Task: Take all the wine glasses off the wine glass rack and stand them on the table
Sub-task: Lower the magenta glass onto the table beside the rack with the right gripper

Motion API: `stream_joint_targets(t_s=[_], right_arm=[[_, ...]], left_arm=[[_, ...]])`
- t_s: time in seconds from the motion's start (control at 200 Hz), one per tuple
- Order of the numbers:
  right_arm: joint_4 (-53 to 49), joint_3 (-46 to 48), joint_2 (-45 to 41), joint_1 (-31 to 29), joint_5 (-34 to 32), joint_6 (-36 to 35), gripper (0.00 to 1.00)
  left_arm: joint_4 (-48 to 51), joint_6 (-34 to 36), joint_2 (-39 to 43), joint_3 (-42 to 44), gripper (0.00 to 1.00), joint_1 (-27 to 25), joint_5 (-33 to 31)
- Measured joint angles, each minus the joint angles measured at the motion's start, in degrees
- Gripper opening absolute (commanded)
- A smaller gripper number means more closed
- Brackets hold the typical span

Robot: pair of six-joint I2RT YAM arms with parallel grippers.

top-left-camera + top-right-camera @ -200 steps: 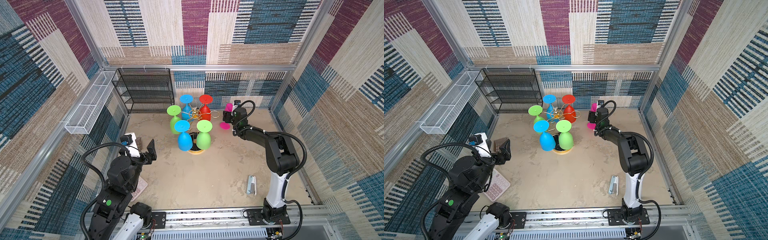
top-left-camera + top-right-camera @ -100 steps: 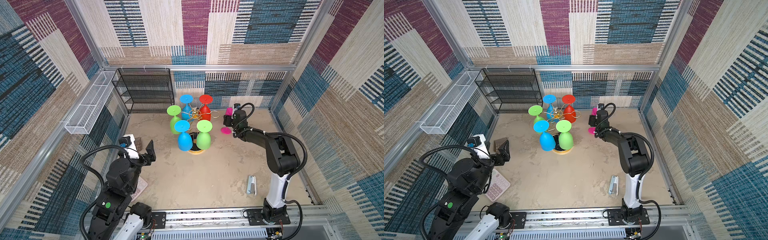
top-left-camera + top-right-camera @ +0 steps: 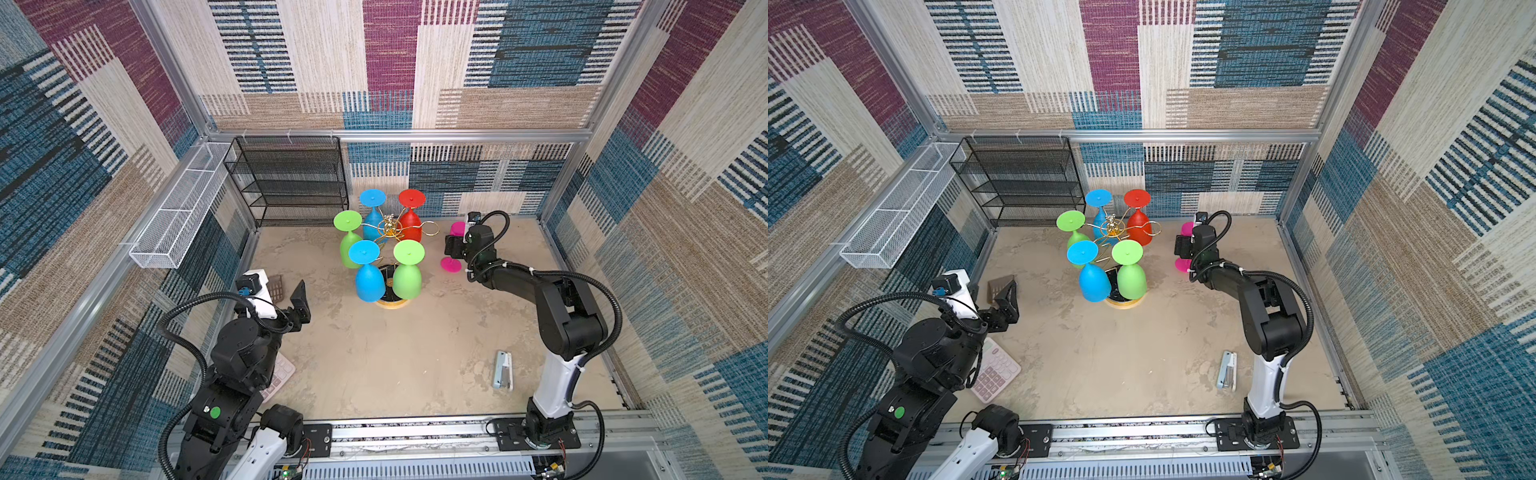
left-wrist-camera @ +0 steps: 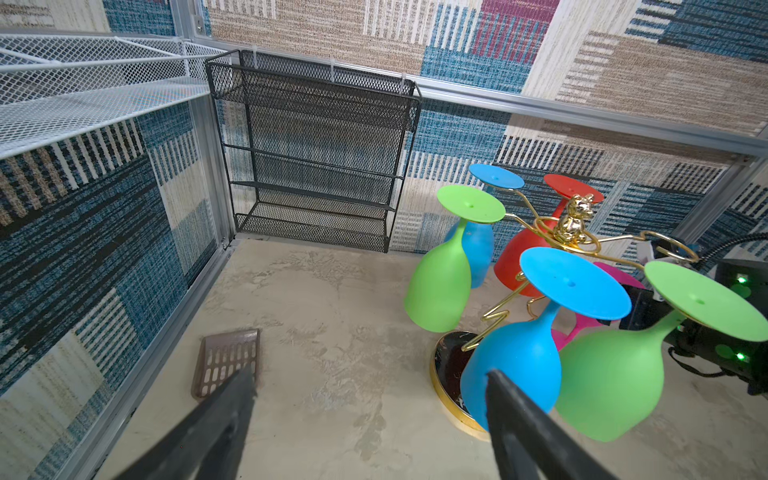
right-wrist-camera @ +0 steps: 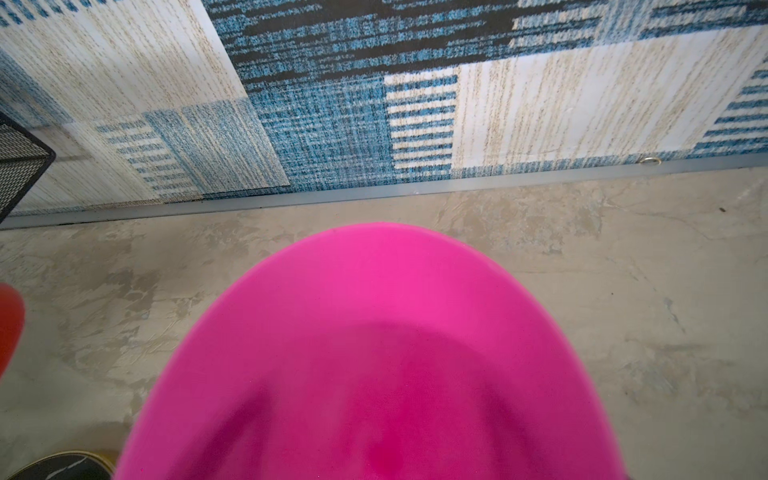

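Note:
The gold wire wine glass rack (image 3: 388, 227) stands at mid-table on its round black base (image 3: 1121, 300). Several coloured glasses hang on it upside down. One ring arm (image 3: 430, 227) on its right is bare. A pink wine glass (image 3: 451, 264) stands upright on the table right of the rack, off it. My right gripper (image 3: 454, 248) is around its stem, under the bowl (image 5: 382, 332). Through the pink bowl the fingers (image 5: 266, 399) show as dim shadows far to each side of the stem, open. My left gripper (image 4: 370, 374) hovers open and empty at front left.
A black mesh shelf unit (image 3: 291, 183) stands at the back wall. A white wire basket (image 3: 178, 216) hangs on the left wall. On the table lie a brown slotted piece (image 3: 276, 286), a pink calculator (image 3: 994, 374) by the left arm, and a pale blue stapler (image 3: 503, 370) by the right arm's base.
The right gripper has come down with the pink glass, and its foot now rests on the table. The left arm has barely shifted.

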State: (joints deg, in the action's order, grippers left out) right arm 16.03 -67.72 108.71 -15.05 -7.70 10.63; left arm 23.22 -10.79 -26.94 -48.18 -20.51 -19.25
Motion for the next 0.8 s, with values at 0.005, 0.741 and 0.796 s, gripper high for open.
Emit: stream_joint_targets(t_s=[0.005,0.741,0.796], right_arm=[[0.0,0.0,0.0,0.0,0.0,0.0,0.92],[-0.5,7.8,-10.6,-0.7,3.2,4.1,0.99],[-0.7,8.2,-11.8,-0.7,3.7,4.3,0.99]], left_arm=[[0.0,0.0,0.0,0.0,0.89,0.0,0.0],[-2.3,-1.2,-0.1,1.5,0.89,0.0,0.0],[-2.7,-1.3,-0.3,1.5,0.89,0.0,0.0]])
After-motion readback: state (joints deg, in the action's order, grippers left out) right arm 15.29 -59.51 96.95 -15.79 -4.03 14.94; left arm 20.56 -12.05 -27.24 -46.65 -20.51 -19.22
